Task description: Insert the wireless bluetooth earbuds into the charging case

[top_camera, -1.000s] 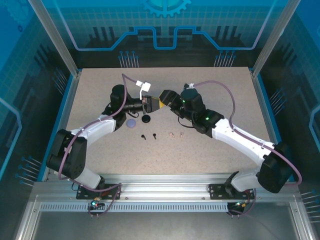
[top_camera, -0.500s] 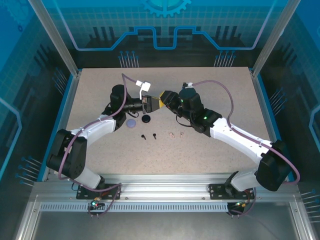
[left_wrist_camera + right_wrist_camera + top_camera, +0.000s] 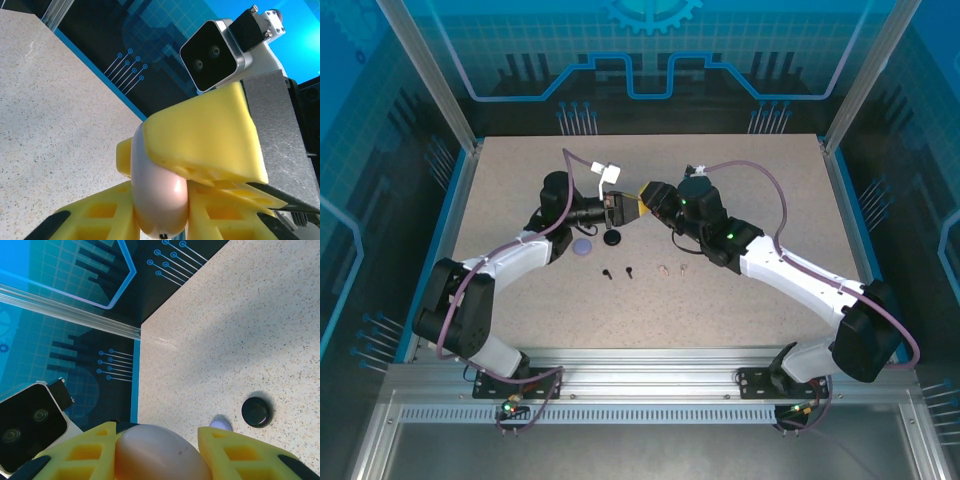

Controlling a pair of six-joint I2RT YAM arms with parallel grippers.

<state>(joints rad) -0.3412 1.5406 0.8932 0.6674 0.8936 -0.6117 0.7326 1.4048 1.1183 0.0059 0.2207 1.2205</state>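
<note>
Top external: we see black earbuds point(image 3: 607, 273) and pink earbuds point(image 3: 663, 269) loose on bench point(image 3: 740, 300). Left hand point(image 3: 160, 212) and right hand point(image 3: 157, 452) both pinch pink case point(image 3: 162, 195), raised between them.

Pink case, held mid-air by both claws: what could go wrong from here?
1. The glossy, rounded pink case is pinched by the left claw and right claw above the table; if one loosens early it could slip and fall.
2. A fall might scatter the black earbuds and pink earbuds lying loose nearby.
3. The claws' yellow fingers crowd each other; a twist could jam them.
</note>
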